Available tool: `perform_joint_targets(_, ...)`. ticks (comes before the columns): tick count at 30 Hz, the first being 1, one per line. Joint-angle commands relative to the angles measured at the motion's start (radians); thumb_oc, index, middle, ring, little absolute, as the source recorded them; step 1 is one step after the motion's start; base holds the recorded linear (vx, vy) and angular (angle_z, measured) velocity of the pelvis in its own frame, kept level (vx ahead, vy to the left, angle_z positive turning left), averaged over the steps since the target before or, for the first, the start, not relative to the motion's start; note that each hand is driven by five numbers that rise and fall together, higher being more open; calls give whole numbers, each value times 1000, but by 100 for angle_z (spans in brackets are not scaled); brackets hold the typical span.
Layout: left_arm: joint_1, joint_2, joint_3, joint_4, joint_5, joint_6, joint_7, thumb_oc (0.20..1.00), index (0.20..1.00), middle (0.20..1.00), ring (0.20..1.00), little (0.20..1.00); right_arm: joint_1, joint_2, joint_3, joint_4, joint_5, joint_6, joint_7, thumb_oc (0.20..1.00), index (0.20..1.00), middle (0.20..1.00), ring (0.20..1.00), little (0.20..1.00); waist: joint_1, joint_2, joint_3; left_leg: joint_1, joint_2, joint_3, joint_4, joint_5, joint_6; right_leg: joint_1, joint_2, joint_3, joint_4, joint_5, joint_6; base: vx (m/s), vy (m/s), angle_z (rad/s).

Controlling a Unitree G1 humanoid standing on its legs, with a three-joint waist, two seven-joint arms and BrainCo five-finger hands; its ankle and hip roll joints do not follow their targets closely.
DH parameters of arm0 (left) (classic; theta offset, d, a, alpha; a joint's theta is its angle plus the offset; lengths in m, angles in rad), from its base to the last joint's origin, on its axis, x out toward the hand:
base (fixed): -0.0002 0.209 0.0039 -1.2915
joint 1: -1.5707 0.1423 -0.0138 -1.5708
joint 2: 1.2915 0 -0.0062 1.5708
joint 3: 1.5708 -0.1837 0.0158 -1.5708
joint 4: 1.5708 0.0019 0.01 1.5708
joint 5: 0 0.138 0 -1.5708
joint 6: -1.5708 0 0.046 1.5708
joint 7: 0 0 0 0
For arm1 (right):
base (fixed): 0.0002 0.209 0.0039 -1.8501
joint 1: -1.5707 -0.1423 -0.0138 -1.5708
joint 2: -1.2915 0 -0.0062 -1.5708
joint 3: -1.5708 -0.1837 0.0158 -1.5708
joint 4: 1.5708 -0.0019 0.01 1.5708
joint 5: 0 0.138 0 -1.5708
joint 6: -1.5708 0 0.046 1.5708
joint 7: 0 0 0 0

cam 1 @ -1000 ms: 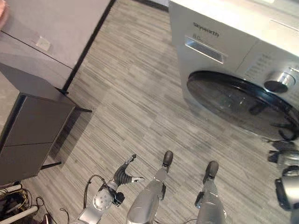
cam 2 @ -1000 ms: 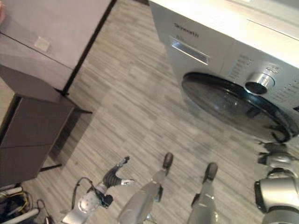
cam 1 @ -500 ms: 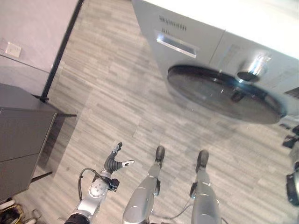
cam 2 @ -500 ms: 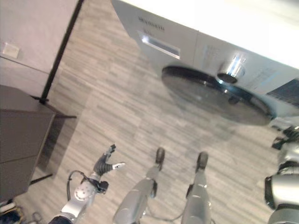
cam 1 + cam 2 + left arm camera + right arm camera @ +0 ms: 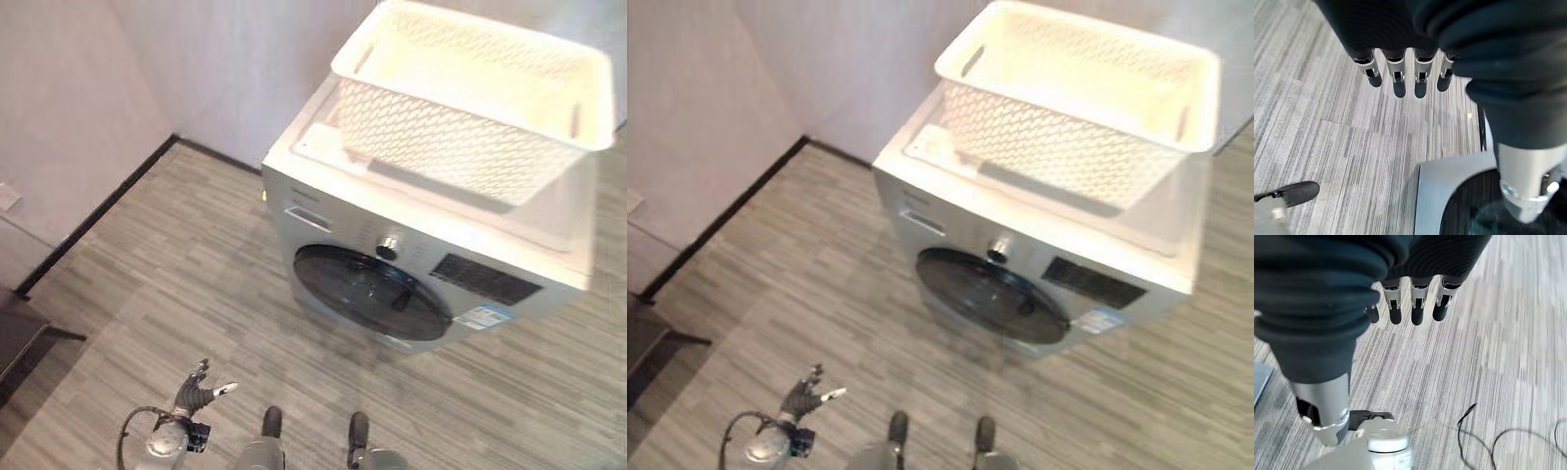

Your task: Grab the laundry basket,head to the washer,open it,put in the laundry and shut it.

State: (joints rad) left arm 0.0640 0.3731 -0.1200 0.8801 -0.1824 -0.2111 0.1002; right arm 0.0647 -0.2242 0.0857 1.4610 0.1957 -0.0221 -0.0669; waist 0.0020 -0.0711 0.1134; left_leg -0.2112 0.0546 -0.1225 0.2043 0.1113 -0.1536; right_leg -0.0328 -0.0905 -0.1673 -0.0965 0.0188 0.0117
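Grey plank floor [image 5: 196,264], white basket [image 5: 470,98] atop washer [image 5: 411,274] (door closed).

One washer [image 5: 411,284], fitted with one round dark door [image 5: 370,292] and one silver knob [image 5: 390,245]. One white laundry basket [image 5: 470,98] on the washer's top; whether it holds any laundry cannot be told. Two hands: the left hand [image 5: 1405,73] and the right hand [image 5: 1410,303].
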Motion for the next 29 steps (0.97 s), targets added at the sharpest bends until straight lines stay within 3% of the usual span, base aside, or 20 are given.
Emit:
perform_joint_targets(1, 3, -16, 22, -19, -48, -45, 37, 1000, 1000, 1000, 1000, 1000, -21, -20, 40, -31, -46, -15, 0, 1000, 1000, 1000, 1000, 1000, -1, 15, 2, 75, 51, 39, 148, -65, 94, -9, 32, 68, 9, -40, 43, 147, 121, -38)
perform_joint_targets(2, -1, -20, 30, 20, -63, -48, 49, 1000, 1000, 1000, 1000, 1000, -25, -16, 65, -60, -65, -23, -10, 1000, 1000, 1000, 1000, 1000, 2, 12, -17, 96, 72, 16, 17, -76, 86, 1, 33, 83, 9, -47, 49, 72, 63, -20)
perform_joint_targets(4, -3, -22, 31, 43, -69, -50, 57, 1000, 1000, 1000, 1000, 1000, -28, -19, 79, -78, -76, -29, -16, 1000, 1000, 1000, 1000, 1000, 6, 15, -24, 99, 82, -8, -61, -78, 78, 10, 36, 95, 9, -57, 54, 94, 123, -16)
perform_joint_targets(5, -7, -30, 30, 77, -78, -55, 66, 1000, 1000, 1000, 1000, 1000, -39, -26, 89, -105, -78, -36, -30, 1000, 1000, 1000, 1000, 1000, 12, 27, -27, 122, 89, -41, -163, -87, 67, 31, 41, 117, 9, -67, 62, 111, 286, -17)
perform_joint_targets(7, -4, -51, 21, 119, -71, -56, 68, 1000, 1000, 1000, 1000, 1000, -62, -35, 73, -122, -59, -43, -36, 1000, 1000, 1000, 1000, 1000, 4, 64, -37, 158, 94, -28, -196, -114, 55, 57, 34, 133, 14, -76, 76, 102, 288, -35)
perform_joint_targets(12, 11, -75, 14, 182, -77, -48, 37, 1000, 1000, 1000, 1000, 1000, -72, -42, 48, -95, -58, -35, -36, 1000, 1000, 1000, 1000, 1000, 16, 85, -56, 236, 67, 20, -250, -128, 71, 79, -5, 158, 28, -58, 97, 45, 208, -69)
perform_joint_targets(13, 12, -76, 18, 188, -73, -43, 15, 1000, 1000, 1000, 1000, 1000, -53, -100, 16, -60, -71, -22, -5, 1000, 1000, 1000, 1000, 1000, 16, 80, -71, 260, 52, 29, -284, -127, 80, 85, -21, 158, 32, -56, 108, 37, 185, -47)
perform_joint_targets(15, 6, -71, 17, 183, -73, -41, 9, 1000, 1000, 1000, 1000, 1000, -55, -118, 2, -47, -74, -16, -8, 1000, 1000, 1000, 1000, 1000, 11, 76, -79, 258, 36, 27, -292, -132, 86, 89, -38, 144, 32, -57, 117, 20, 120, -41)
perform_joint_targets(23, -32, -91, 5, 160, -107, -31, -1, 1000, 1000, 1000, 1000, 1000, -56, -141, 3, -38, -103, 3, -3, 1000, 1000, 1000, 1000, 1000, -5, 50, -99, 262, -4, 17, -292, -156, 108, 119, -75, 113, 17, -52, 135, 25, 67, 11)
perform_joint_targets(29, -32, -95, 4, 218, -103, -24, -14, 1000, 1000, 1000, 1000, 1000, -62, -145, 25, -50, -112, -1, 5, 1000, 1000, 1000, 1000, 1000, -3, 36, -111, 264, -6, 24, -292, -161, 113, 114, -75, 124, 9, -46, 137, 15, 0, -1)
